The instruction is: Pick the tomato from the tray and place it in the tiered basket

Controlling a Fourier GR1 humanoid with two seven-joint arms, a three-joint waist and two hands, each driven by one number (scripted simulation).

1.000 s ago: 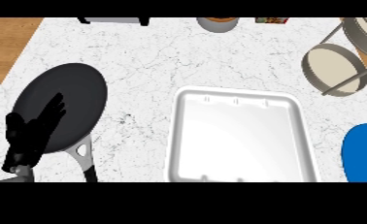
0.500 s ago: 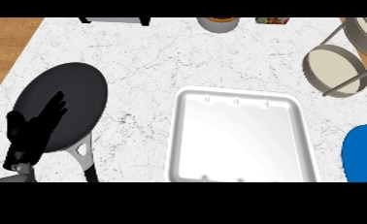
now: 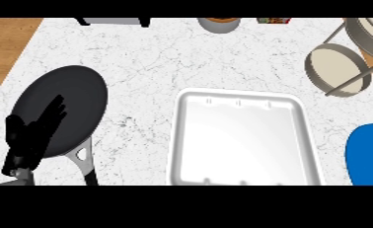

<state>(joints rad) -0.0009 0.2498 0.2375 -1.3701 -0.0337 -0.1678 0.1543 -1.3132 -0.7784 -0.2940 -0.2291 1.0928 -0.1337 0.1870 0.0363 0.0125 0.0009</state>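
Left hand (image 3: 33, 138) open at the view's left edge, fingers straight and pointing up, holding nothing, lying over the near rim of the black frying pan (image 3: 73, 94). Barely changed over the last second: same open pose, only drifted a touch lower and further left across the pan. Right hand out of view entirely, so nothing to say of its grip.

Further out, on the white marbled surface (image 3: 146, 54), the white tray (image 3: 191, 138) just right of the pan's handle, showing a bare floor. No tomato to be seen, neither in the tray, nor on the surface, nor in the visible tiers of the tiered basket (image 3: 335, 69) at the upper right. Blue thing (image 3: 362, 155) cut off at the right edge, below the basket.

Judged from this: picking step over or out of sight, and with so little movement, probably no part in the task for this hand just now.
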